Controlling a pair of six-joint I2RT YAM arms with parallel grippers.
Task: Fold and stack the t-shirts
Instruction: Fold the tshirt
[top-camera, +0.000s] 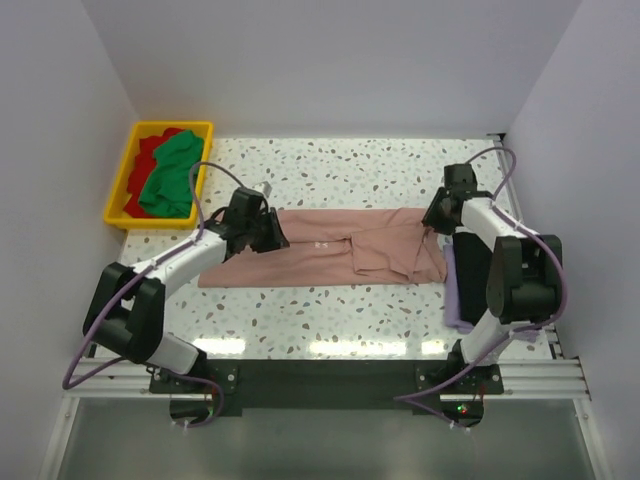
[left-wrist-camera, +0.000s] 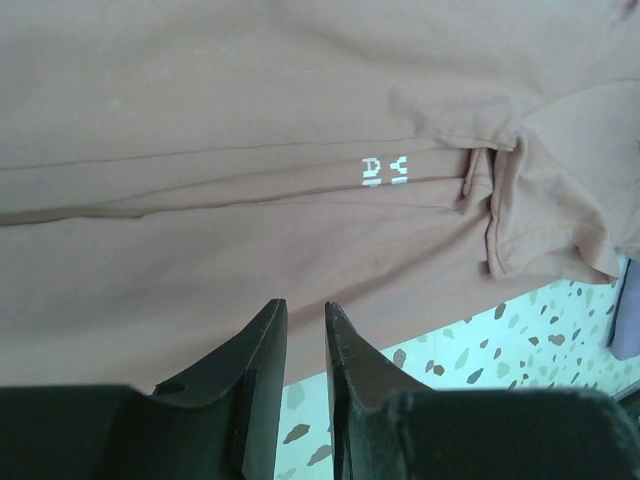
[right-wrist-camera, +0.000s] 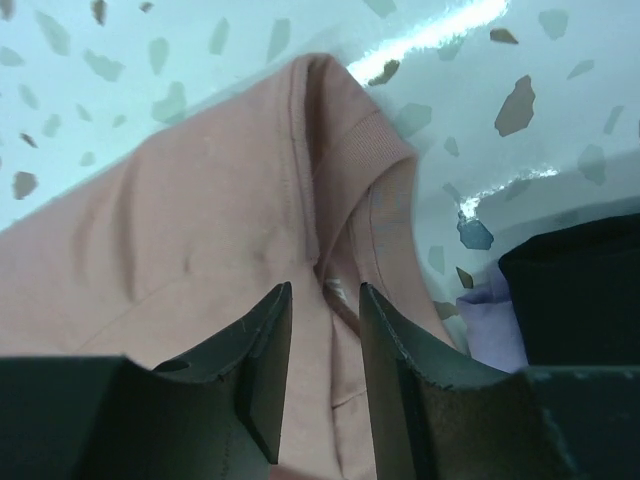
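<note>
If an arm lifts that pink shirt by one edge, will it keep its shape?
Probably not: the pink shirt lies flat with soft creases and folded-over parts, so it would likely droop. It looks thin, so probably light. Pushed, it may bunch up rather than slide.

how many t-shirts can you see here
5. Pink shirt spread mid-table; green shirt and red shirt in the yellow bin, far left; black shirt on a lavender shirt at right. The bin may hide more.
</note>
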